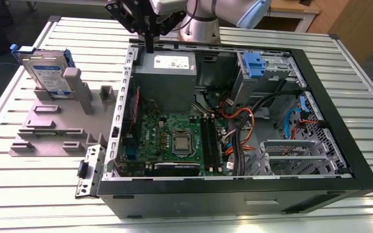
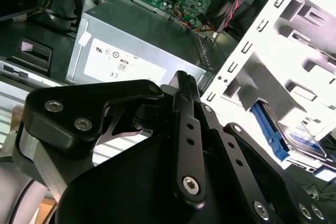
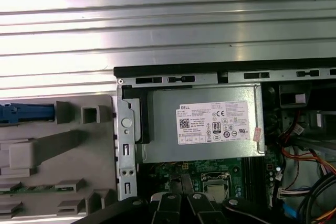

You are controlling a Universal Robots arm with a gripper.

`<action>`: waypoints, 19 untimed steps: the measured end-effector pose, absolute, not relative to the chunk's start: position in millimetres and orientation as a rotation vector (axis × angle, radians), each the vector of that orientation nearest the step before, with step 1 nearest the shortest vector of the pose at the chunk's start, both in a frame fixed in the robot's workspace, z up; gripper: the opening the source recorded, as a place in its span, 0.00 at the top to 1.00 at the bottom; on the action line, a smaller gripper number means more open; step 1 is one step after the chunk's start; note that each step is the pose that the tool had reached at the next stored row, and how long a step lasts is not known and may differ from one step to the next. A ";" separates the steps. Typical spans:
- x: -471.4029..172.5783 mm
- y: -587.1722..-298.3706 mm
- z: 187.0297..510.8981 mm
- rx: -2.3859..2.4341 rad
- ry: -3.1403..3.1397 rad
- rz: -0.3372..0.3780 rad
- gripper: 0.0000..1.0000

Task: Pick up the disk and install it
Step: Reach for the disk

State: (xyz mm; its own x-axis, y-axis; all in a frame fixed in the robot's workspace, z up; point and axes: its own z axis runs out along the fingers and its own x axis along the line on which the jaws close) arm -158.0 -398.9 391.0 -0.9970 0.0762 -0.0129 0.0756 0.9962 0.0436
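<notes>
Case: the open computer case (image 1: 238,191) lies on its side on the slatted table (image 1: 18,194), with board and cables exposed.
Holder: a grey holder (image 1: 57,131) sits just beside the case, on the exterior view's left.
Power supply: the grey power supply (image 1: 167,73) fills the case's far corner.
Disk: the disk (image 1: 44,73) stands on edge at the holder's far end, framed by its blue bracket (image 1: 15,49). It is ungrasped and well apart from the gripper.
Gripper: the gripper (image 1: 149,47) hangs over the power supply's far edge, fingers pressed together, carrying nothing.
Step in hand: judged to be the reach toward the disk.
Care: spread the fingers before descending, come from above, grip the bracket sides, and avoid the post (image 1: 74,82) just beside the disk.
</notes>
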 end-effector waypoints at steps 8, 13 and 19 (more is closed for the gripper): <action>-163.1 -398.9 390.8 0.119 3.124 0.067 0.89; -163.3 -398.9 390.8 0.119 3.124 0.067 0.89; -165.6 -399.0 390.8 0.119 3.124 0.067 0.89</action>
